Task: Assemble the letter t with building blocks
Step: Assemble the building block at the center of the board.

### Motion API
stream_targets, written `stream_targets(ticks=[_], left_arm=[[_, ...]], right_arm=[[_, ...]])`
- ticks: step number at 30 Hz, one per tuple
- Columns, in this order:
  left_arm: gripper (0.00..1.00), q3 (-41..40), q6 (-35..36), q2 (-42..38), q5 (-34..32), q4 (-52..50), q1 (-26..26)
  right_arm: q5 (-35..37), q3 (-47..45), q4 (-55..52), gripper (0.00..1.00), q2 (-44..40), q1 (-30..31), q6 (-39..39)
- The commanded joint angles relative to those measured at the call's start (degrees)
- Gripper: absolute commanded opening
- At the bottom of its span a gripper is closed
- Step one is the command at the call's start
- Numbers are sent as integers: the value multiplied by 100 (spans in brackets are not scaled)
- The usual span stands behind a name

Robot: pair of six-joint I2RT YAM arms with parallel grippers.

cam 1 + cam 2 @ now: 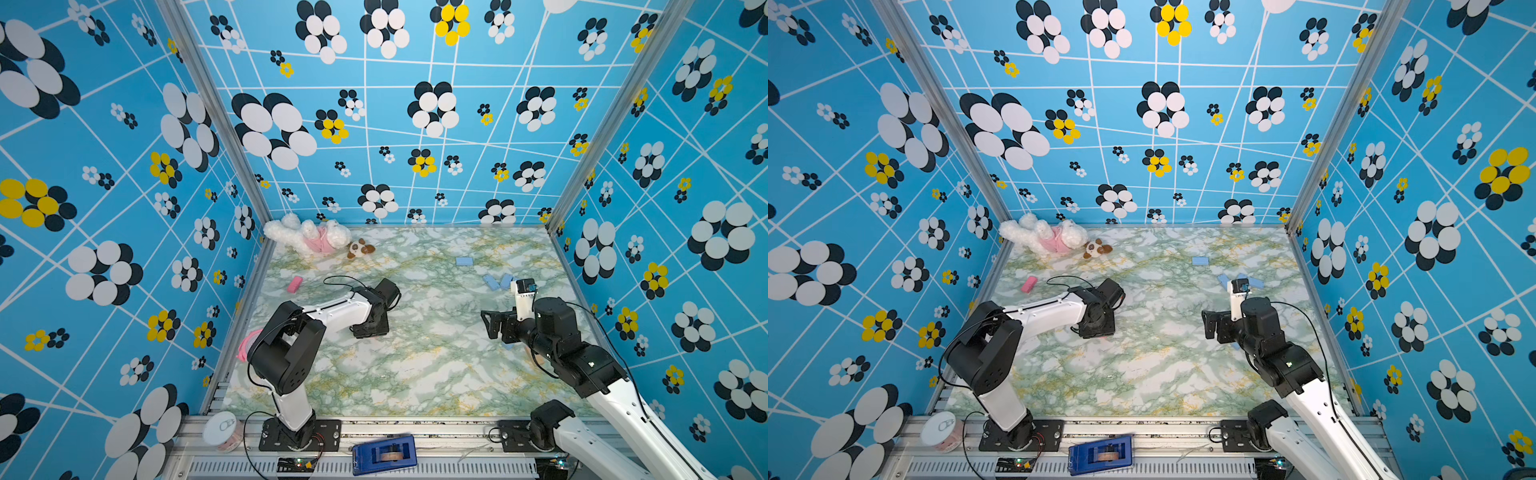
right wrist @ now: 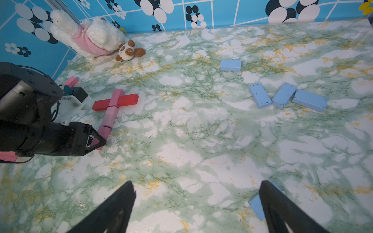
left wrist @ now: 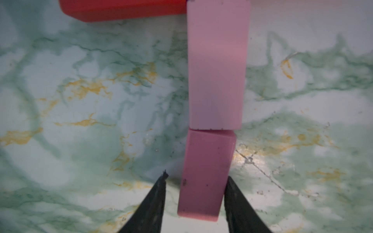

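In the right wrist view, pink and red building blocks lie flat in a cross: two red blocks [image 2: 129, 99] form the bar and three pink ones [image 2: 110, 116] run end to end as the stem. My left gripper [image 3: 196, 179] straddles the lowest, darker pink block [image 3: 205, 177]. It is open, with a gap at one finger and the other finger close against the block. That block butts against a paler pink one [image 3: 217, 66], which meets a red block [image 3: 121, 9]. My right gripper [image 2: 196, 193] hovers open over bare table, holding nothing.
Several light blue blocks [image 2: 260, 98] lie at the far right, and one [image 2: 256, 205] sits beside my right finger. A loose pink block [image 1: 295, 284] lies far left. Plush toys [image 1: 309, 237] fill the back left corner. A pink round object [image 1: 245, 347] sits behind the left arm.
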Motion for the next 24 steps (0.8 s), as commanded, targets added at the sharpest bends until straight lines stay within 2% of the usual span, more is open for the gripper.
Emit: stream_targets(ticks=[1, 4, 24], left_arm=[[56, -70, 2, -74, -157, -97, 14], [59, -66, 9, -112, -123, -40, 0], [57, -49, -156, -145, 132, 149, -149]], right_arm=[[50, -59, -1, 99, -61, 43, 90], [42, -53, 3, 99, -50, 49, 87], [34, -77, 7, 99, -95, 48, 90]])
